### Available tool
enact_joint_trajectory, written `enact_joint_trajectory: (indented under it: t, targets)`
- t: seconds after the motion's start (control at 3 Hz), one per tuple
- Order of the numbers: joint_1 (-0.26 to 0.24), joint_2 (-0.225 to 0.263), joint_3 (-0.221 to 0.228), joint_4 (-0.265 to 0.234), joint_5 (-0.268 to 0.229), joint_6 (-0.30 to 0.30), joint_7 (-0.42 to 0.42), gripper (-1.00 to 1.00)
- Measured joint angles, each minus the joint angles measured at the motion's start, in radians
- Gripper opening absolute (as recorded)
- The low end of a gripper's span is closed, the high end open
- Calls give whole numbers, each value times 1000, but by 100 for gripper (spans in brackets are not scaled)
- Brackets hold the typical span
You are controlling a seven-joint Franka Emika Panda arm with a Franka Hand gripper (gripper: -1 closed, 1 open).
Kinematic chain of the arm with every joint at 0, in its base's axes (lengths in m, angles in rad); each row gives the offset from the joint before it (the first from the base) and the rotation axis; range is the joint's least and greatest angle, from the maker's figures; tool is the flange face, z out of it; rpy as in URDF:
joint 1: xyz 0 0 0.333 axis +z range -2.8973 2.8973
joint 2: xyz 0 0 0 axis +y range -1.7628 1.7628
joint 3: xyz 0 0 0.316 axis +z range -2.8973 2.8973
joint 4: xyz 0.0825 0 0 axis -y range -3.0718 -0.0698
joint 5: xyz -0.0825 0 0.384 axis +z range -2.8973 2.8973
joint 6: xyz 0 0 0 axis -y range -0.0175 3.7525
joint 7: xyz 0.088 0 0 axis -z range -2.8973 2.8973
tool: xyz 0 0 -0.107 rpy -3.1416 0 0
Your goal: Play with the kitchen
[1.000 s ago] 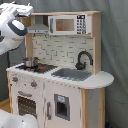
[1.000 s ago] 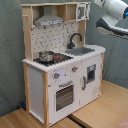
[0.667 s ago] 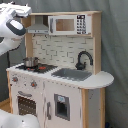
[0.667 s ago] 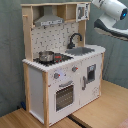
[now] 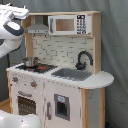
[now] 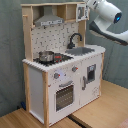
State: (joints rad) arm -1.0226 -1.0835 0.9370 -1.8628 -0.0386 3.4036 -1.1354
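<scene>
The kitchen (image 5: pixel 60 85) (image 6: pixel 60 75) is a white and light-wood toy unit, seen in both exterior views. It has a black faucet (image 5: pixel 84 59) (image 6: pixel 75 39) over a grey sink (image 5: pixel 71 74) (image 6: pixel 82 50). A small pot (image 5: pixel 30 62) (image 6: pixel 46 56) stands on the stovetop. Below is an oven door (image 5: pixel 26 104) (image 6: pixel 63 95), above are a microwave (image 5: pixel 69 24) and a hood (image 5: pixel 38 29) (image 6: pixel 49 20). My white arm (image 5: pixel 11 32) (image 6: pixel 106 14) hangs out in front of the kitchen. My gripper (image 5: pixel 21 14) (image 6: pixel 89 4) is level with the kitchen's top and touches nothing that I can see.
Grey curtains hang behind the kitchen in both exterior views. The unit stands on a wooden tabletop (image 6: pixel 100 112). A white rounded part of the robot (image 5: pixel 15 121) fills the first exterior view's bottom left corner.
The arm has shifted slightly near the kitchen's top. Nothing on the kitchen has moved.
</scene>
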Motion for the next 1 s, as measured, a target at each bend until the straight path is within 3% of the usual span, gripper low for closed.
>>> enact_joint_trajectory:
  t: [1.0]
  targets:
    - [-168, -179, 3, 76, 69, -41, 258, 100]
